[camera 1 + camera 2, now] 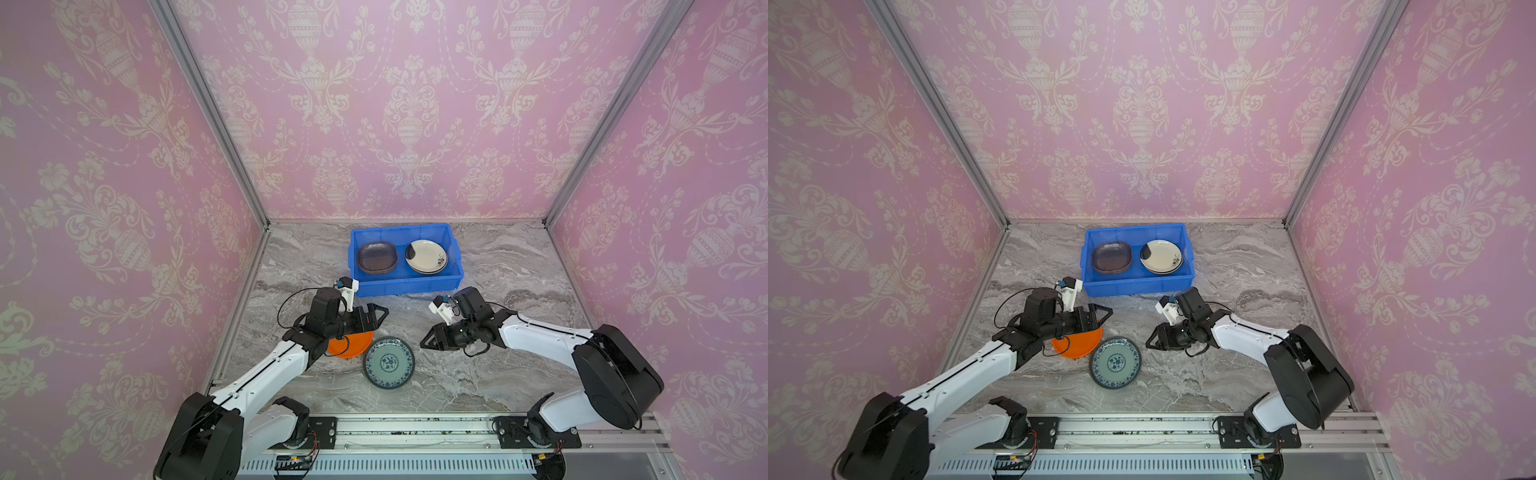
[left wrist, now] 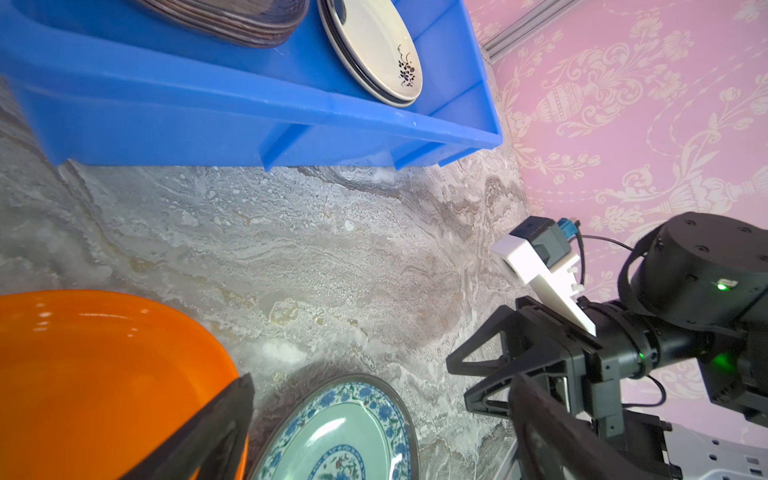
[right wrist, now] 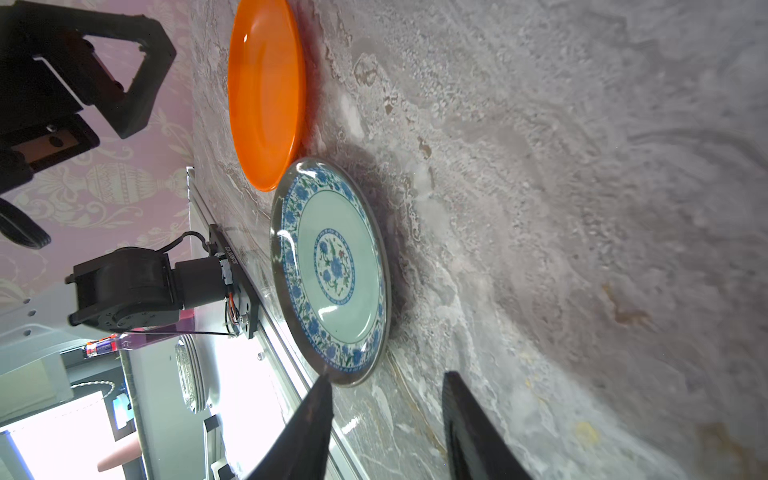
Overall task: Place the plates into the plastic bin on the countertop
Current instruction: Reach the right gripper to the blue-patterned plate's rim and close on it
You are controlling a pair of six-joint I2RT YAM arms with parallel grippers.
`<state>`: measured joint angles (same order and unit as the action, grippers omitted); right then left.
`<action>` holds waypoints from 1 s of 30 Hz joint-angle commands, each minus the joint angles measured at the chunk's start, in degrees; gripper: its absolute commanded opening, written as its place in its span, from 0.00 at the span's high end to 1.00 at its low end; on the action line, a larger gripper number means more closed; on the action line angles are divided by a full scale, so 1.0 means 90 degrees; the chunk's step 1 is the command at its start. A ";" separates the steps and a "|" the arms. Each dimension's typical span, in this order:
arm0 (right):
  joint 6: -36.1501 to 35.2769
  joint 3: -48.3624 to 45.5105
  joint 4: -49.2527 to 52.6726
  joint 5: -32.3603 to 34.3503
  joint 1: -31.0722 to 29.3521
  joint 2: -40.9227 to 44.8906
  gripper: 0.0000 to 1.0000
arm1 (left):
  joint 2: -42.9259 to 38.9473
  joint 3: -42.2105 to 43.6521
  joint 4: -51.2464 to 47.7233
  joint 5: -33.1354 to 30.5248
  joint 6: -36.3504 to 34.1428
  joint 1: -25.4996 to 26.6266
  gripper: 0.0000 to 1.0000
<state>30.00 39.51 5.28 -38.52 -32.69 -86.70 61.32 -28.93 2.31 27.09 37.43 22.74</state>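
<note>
Nearest of all, the teal floral plate lies flat on the tabletop, the orange plate just beside it on the left. Next, the left pincer hangs over the orange plate's far edge, spread wide and empty, while the right pincer, partly spread and pinching nothing, points at the teal floral plate from the right, clear of its rim. Farthest back, the plastic bin holds stacked dark glass plates on its left and stacked cream plates on its right.
</note>
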 commanded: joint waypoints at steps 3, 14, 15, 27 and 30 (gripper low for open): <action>0.0434 -0.0067 -0.1016 -0.0610 -0.0168 -0.0653 0.55 | -0.0526 0.0094 -0.0747 -0.0197 -0.0025 0.0051 0.03; 0.1119 -0.0092 -0.1983 -0.0777 -0.0464 -0.1607 0.64 | -0.0546 0.0154 -0.0800 -0.0294 -0.0047 0.0051 0.03; 0.1135 -0.0093 -0.1991 -0.0750 -0.0470 -0.1626 0.64 | -0.0539 0.0155 -0.0803 -0.0308 -0.0050 0.0051 0.03; 0.1033 -0.0039 -0.1761 -0.0489 -0.0504 -0.1919 0.74 | -0.0478 0.0121 -0.0743 -0.0456 -0.0009 0.0051 0.03; 0.0994 -0.0024 -0.1742 -0.0446 -0.0509 -0.1961 0.78 | -0.0448 0.0105 -0.0732 -0.0479 0.0002 0.0051 0.03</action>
<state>39.24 39.53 -13.04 -45.58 -36.64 -102.26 56.99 -27.90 -3.57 24.62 37.39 22.79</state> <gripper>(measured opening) 0.227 0.967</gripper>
